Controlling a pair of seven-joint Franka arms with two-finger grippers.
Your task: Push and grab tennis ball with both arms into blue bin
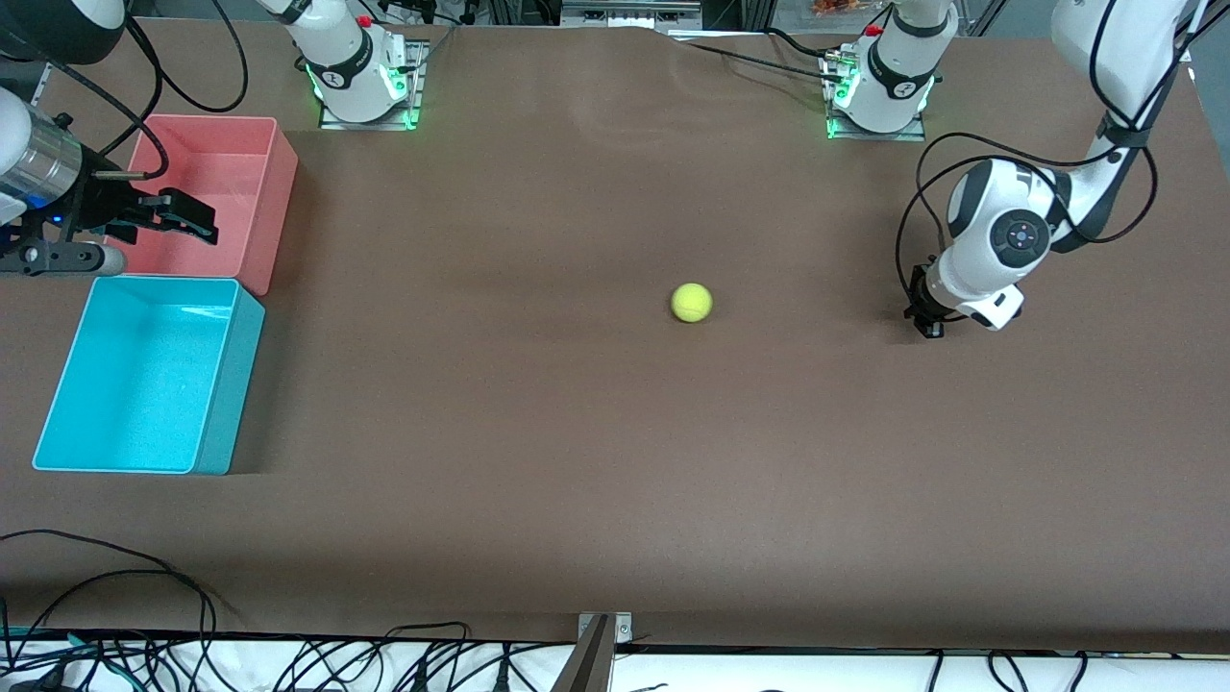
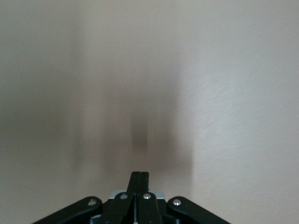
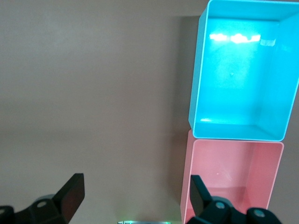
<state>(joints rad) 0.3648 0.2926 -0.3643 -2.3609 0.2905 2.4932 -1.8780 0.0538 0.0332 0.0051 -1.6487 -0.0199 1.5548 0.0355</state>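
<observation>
The tennis ball (image 1: 691,302) lies on the brown table near its middle, apart from both grippers. The blue bin (image 1: 144,375) stands empty at the right arm's end of the table, and it also shows in the right wrist view (image 3: 243,79). My right gripper (image 1: 204,225) is open and empty, up over the pink-red bin's edge; its view shows the gap between its fingers (image 3: 135,196) with nothing in it. My left gripper (image 1: 927,325) is shut and empty, low at the table toward the left arm's end, level with the ball. Its view (image 2: 139,179) shows only blurred table, and the ball is out of it.
A pink-red bin (image 1: 221,183) stands empty right beside the blue bin, farther from the front camera; it also shows in the right wrist view (image 3: 224,177). Cables hang along the table's near edge (image 1: 288,663). The arm bases (image 1: 360,77) stand at the back edge.
</observation>
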